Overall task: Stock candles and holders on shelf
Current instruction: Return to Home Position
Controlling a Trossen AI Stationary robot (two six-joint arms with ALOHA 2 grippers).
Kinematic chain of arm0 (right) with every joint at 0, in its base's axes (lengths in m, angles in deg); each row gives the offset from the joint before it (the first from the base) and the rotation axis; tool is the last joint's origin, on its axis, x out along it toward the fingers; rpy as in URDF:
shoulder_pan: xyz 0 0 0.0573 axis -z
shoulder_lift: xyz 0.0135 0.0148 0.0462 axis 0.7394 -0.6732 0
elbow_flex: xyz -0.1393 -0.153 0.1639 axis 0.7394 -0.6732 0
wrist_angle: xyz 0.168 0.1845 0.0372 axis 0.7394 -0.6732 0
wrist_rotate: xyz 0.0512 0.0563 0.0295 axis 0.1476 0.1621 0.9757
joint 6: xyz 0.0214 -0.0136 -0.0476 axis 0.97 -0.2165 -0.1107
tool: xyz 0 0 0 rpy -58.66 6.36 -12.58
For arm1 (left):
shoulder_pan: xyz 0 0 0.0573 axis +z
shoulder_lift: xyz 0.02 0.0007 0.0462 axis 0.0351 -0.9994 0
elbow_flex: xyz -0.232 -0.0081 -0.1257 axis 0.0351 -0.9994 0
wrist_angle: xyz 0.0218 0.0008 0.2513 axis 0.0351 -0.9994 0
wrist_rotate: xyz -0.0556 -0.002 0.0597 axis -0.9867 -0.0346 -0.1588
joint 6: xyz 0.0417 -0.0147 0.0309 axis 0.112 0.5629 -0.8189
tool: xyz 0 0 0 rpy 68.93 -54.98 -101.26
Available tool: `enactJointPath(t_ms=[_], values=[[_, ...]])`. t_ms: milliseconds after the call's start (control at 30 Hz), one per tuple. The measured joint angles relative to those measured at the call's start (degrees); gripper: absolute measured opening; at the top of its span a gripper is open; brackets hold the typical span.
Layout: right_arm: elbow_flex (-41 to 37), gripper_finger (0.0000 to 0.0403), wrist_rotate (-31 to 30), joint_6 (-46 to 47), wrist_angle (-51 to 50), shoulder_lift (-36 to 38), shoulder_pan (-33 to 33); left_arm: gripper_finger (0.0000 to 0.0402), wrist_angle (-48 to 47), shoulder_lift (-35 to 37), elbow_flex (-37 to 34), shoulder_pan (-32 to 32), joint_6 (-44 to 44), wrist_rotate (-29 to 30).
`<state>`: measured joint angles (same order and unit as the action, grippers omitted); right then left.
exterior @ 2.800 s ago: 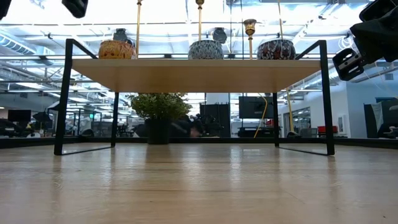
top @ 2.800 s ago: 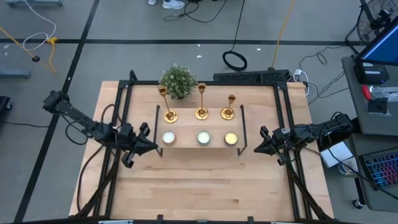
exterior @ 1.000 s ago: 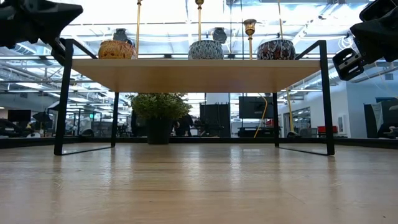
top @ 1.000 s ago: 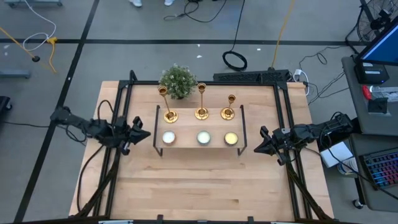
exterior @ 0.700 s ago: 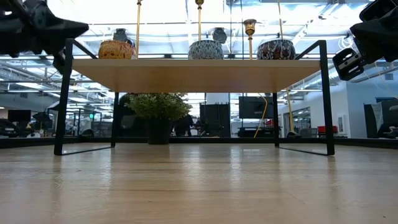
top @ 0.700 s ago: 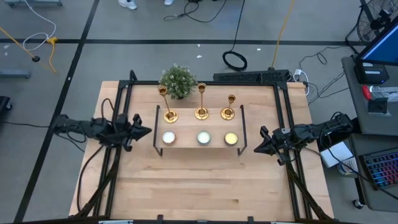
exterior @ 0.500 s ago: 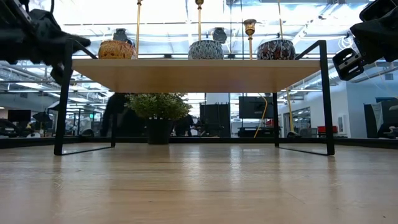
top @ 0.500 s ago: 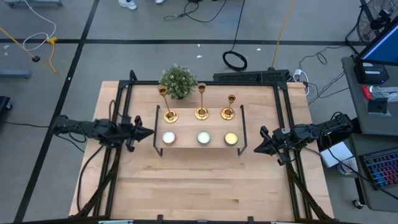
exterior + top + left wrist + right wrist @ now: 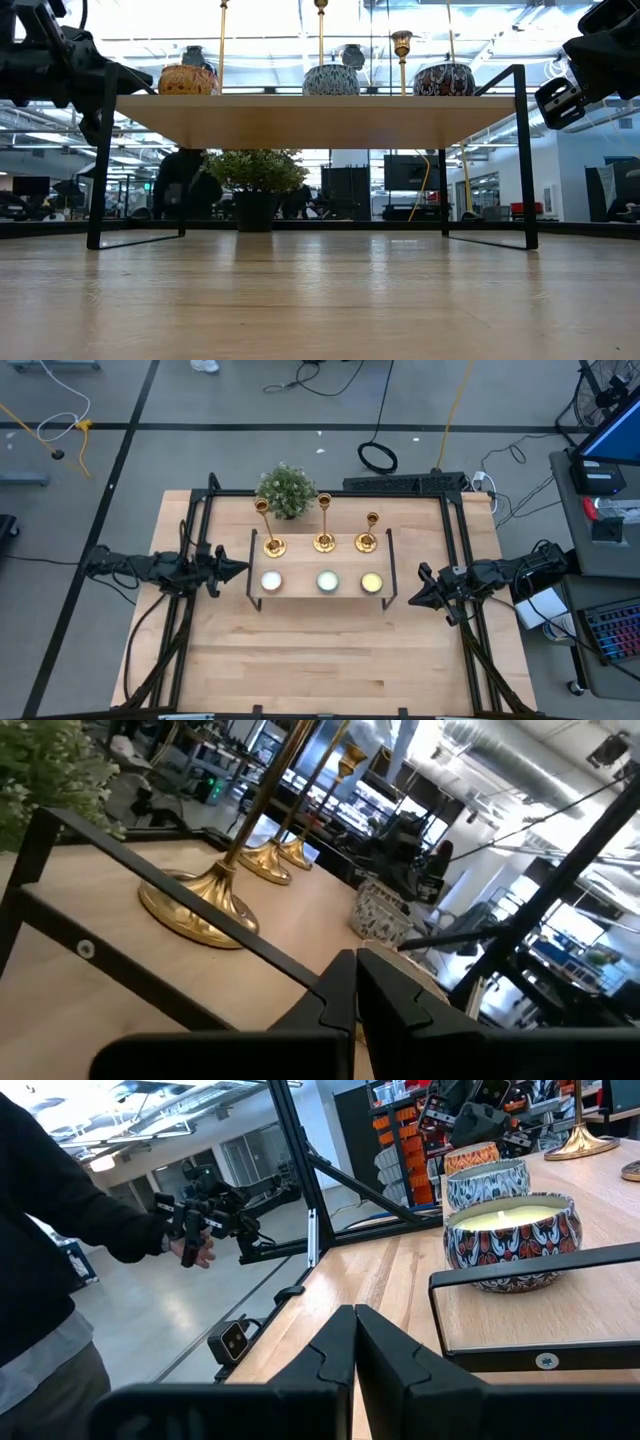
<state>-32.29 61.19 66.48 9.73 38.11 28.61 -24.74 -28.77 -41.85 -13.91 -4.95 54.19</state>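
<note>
The shelf (image 9: 298,565) stands mid-table on thin black legs. On its far half stand three gold holders (image 9: 324,542) on their round bases. In a row on its near half sit three candles: white (image 9: 271,582), pale greenish (image 9: 327,582) and yellowish (image 9: 371,583). My left gripper (image 9: 242,569) is shut and level, just off the shelf's left end, pointing at it; its wrist view shows the nearest holder (image 9: 200,905). My right gripper (image 9: 413,598) is shut and level, off the shelf's right end, with the nearest candle (image 9: 510,1240) ahead of it. Neither gripper touches anything.
A small green plant (image 9: 286,490) stands behind the shelf at the table's far edge. Black frame rails (image 9: 196,530) run along both table sides. Bare tabletop (image 9: 320,660) lies on the near half. A person (image 9: 185,185) stands in the room beyond, and a dark sleeve (image 9: 60,1210) shows.
My left gripper has sunk a little and swung level beside the shelf's left end, rolling slightly and staying shut. A person has walked across behind the table in the low view.
</note>
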Motion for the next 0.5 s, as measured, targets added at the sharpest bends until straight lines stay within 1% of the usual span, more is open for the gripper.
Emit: enactJointPath(t_ms=[67, 267, 367, 500], values=[[0.0, 0.0009, 0.0, 0.0, 0.0, 0.0, 0.0, 0.0016, 0.0, 0.0, 0.0, 0.0, -0.3, 0.0], [0.0, 0.0008, 0.0, 0.0, 0.0, 0.0, 0.0, 0.0004, 0.1, 0.0, 0.0, 0.0, -13.4, 0.3], [0.0, 0.0009, 0.0, 0.0, 0.0, 0.0, 0.0, 0.0003, 0.1, 0.0, 0.0, 0.0, -13.9, 0.3], [0.0, 0.0008, 0.0, 0.0, 0.0, 0.0, 0.0, 0.0017, 0.1, 0.0, 0.0, 0.0, -11.9, 0.4]])
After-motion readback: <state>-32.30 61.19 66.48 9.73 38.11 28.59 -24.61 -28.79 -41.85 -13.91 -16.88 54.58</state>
